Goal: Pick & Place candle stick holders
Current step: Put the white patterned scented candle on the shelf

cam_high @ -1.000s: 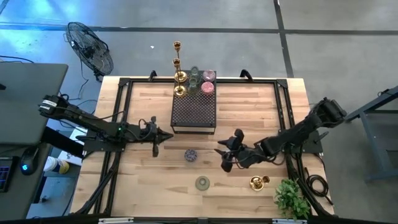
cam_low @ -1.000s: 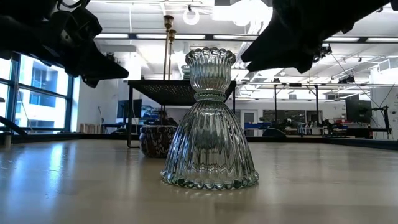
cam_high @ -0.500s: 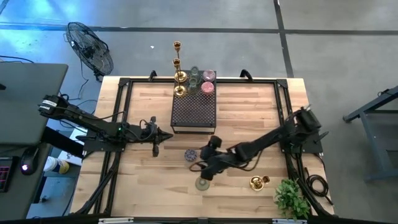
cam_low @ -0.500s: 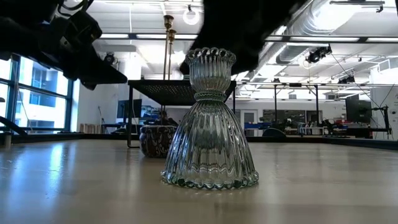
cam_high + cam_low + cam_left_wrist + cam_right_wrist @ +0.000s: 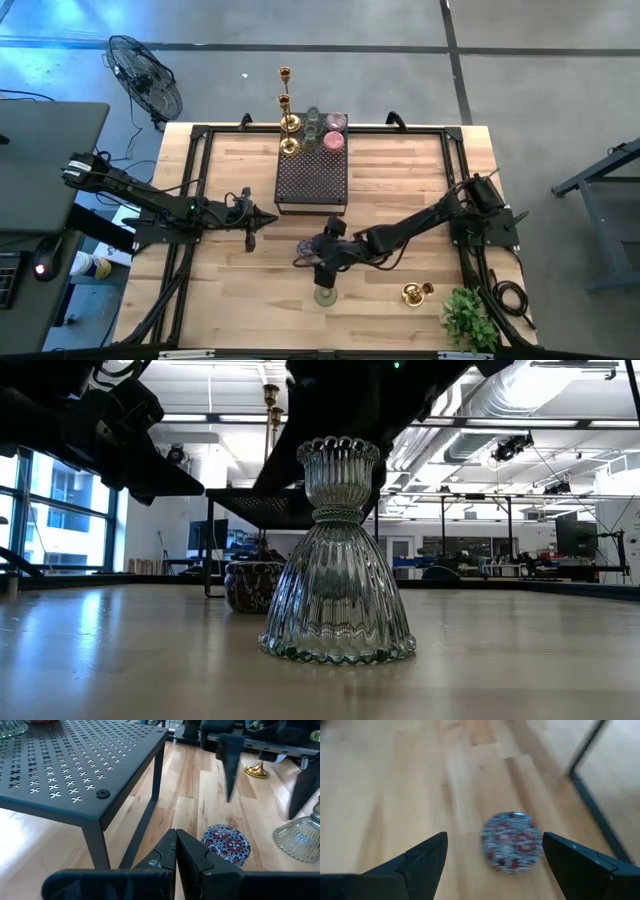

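Glass is filling the low view: a ribbed clear-green holder (image 5: 338,550) is standing upright on the surface (image 5: 230,300) near its front edge, untouched. Its bell-shaped bottom is sitting flat on the wood, so it looks steady enough to wait.

Just behind it, toward the middle of the surface, a squat patterned cup (image 5: 307,249) is sitting beside the front of the dark perforated stand (image 5: 311,180). The right hand (image 5: 495,855) is hanging above this cup with its fingers spread wide, one on each side of it in the wrist view and touching nothing. That framing suggests the cup, not the ribbed holder, is the piece it is lining up to take. The spread is wide enough to clear the cup's round body.

A small gold candlestick (image 5: 413,293) is resting near the front right corner, next to a leafy plant (image 5: 470,318).

The left hand (image 5: 176,851) is waiting at the left of the stand, its fingers pressed together and holding nothing, pointing toward the patterned cup.

Farthest back, on the rear of the stand, tall gold candlesticks (image 5: 287,110) and pink and green glass cups (image 5: 326,130) are grouped together, so the stand appears to be where the holders are being collected.
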